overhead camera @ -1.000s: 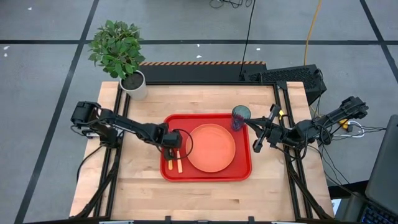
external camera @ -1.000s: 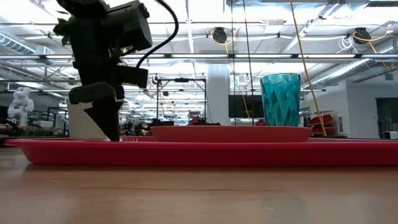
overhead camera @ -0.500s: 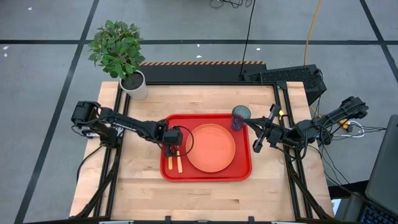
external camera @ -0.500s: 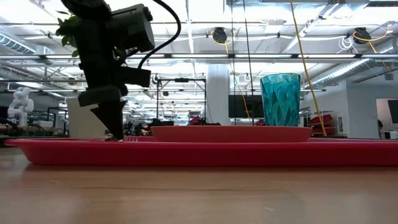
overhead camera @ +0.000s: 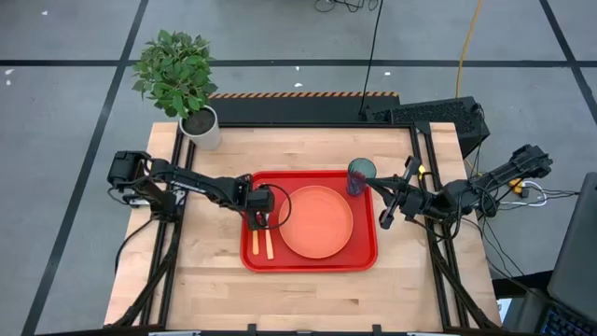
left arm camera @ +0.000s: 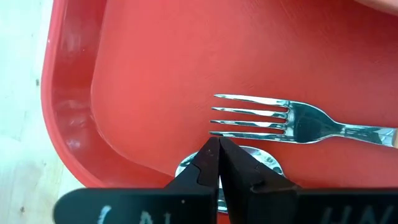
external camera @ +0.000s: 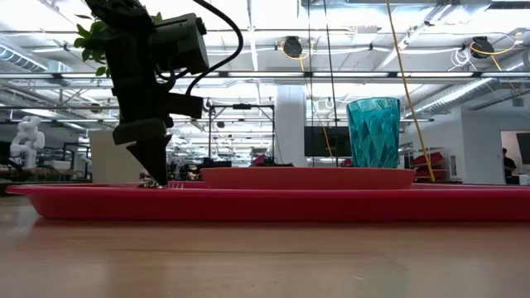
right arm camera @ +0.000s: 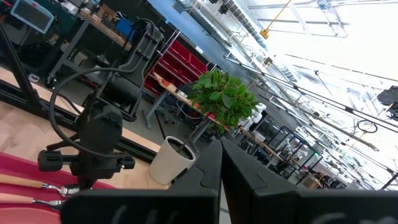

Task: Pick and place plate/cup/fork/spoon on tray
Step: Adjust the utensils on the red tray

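1. Your tray (overhead camera: 309, 260) was bright red.
2. Your plate (overhead camera: 317, 222) was orange-salmon.
3. Your cup (external camera: 373, 132) was translucent teal with faceted ribbing.
4. Your fork (left arm camera: 292, 121) had shiny silver tines.
5. Your bench (overhead camera: 308, 294) was pale wood.
6. Your plant (overhead camera: 175, 67) was green, in a white pot (overhead camera: 202, 128).

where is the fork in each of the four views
High view: the orange-handled fork with silver metal tines lies in the big red plastic tray, left of the round salmon plate, under the left tool.
Low view: hidden behind the tray rim.
Left wrist view: tines at centre.
Right wrist view: tines at lower left, not certain.
Shared landmark: the tray.
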